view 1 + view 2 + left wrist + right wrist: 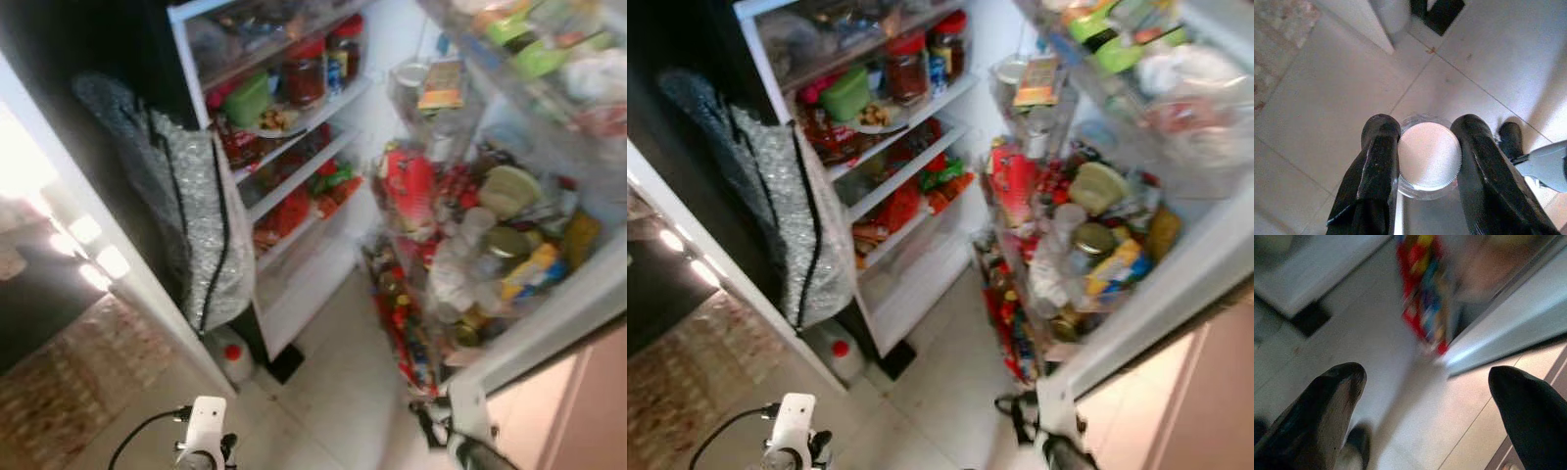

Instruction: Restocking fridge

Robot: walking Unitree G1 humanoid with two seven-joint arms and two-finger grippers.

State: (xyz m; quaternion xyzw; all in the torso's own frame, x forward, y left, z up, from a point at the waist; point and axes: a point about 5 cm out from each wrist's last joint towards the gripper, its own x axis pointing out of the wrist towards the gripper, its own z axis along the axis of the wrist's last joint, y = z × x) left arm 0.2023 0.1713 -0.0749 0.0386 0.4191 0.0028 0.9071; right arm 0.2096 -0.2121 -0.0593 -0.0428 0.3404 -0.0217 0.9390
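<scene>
My left gripper (1427, 161) hangs low over the pale floor tiles (1342, 98), its two black fingers (1378, 161) pressed on either side of a clear bottle with a white ribbed cap (1429, 157), so those jaws are narrow and hold the bottle by its top. From my head the white camera mount (207, 419) of that gripper shows at the bottom edge, with a black cable curling off beside it. My right gripper (1425, 396) hangs beside it over the same tiles with nothing between its fingers (1327, 401), the jaws spread wide; that view is blurred, yet I can make out the lower corner of the fridge door (1508, 328) and a smear of red and yellow packets just beyond the fingertips. Farther out, a patterned rug (88, 382) lies to my left and a small white jug with a red cap (233, 358) stands on the floor at the foot of the fridge. A grey padded bag (196, 225) with a black zip hangs against the fridge's left side. The fridge (294, 284) stands open ahead: its white shelves (304, 162) carry red-lidded jars (305, 70), a green tub (249, 100) and red and orange packets lower down. The open door on my right is crowded with jars, bottles and packets in its racks (470, 245).
</scene>
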